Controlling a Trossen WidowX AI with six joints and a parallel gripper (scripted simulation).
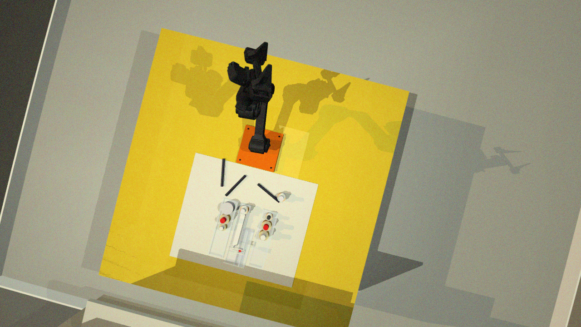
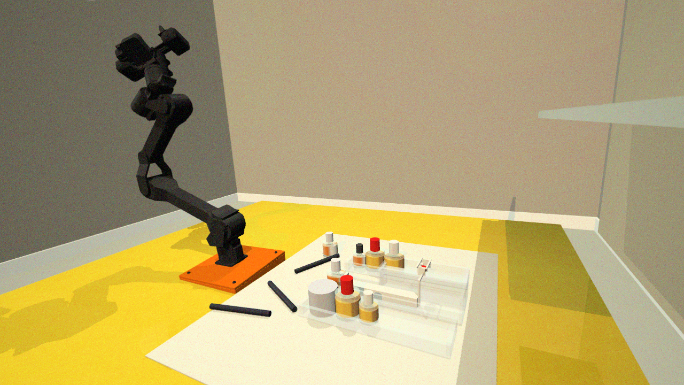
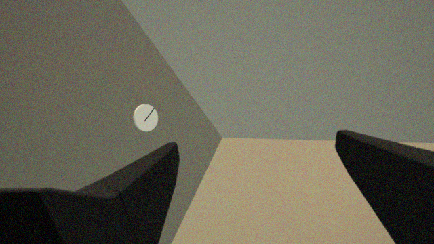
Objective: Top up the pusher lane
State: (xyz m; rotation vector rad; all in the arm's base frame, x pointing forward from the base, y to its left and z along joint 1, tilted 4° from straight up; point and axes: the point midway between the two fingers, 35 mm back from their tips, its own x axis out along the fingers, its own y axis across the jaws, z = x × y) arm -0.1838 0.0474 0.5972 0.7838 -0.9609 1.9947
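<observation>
The loose jar (image 2: 328, 244), white-capped over an orange body, is standing upright on the white mat (image 2: 239, 344) just off the arm-side end of the clear rack, and it is looking like the match for the small white-capped jar (image 2: 335, 270) sitting at the near end of the sprung lane (image 1: 243, 227). The red- and black-capped jars in the two flanking lanes are looking like the wrong picks. One black rod (image 2: 315, 263) is lying with its tip just beside the loose jar; whether the two are touching cannot be told. The gripper (image 3: 255, 139) is pointing up and away at the walls, high above the orange base plate (image 2: 267, 256) and well apart from everything on the mat, with its jaws spread wide and nothing between them. The step in hand is judged to be the reach for the loose jar, so the arm should be swinging down over the mat. It should be approaching from the side away from the rod and keeping the fingers wide until they are straddling the body below the cap. A low, square grip would be leaving the jar upright for pressing the row back evenly.
</observation>
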